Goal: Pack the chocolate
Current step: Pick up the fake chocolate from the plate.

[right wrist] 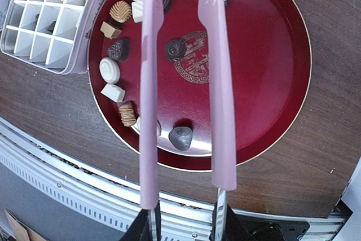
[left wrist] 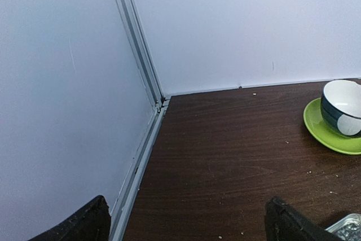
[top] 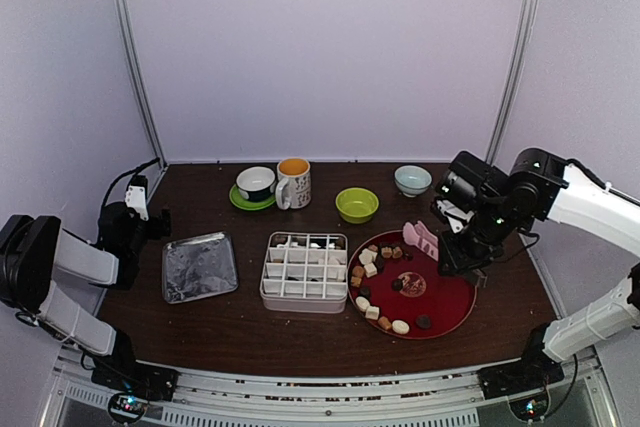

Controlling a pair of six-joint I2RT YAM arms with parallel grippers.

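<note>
Pink tongs (right wrist: 149, 83) clamped in right gripper (right wrist: 186, 225) over red plate (right wrist: 265, 83); left gripper (left wrist: 186, 221) wide above dark table (left wrist: 225, 156), white walls (left wrist: 237, 26).

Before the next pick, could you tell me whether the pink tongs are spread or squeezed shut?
Spread: in the right wrist view the pink tongs' two arms stand well apart, with the red plate showing between them.

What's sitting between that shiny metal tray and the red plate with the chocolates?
A white box divided into square compartments sits between the metal tray and the red plate, close against the plate. The overhead view shows it best.
</note>
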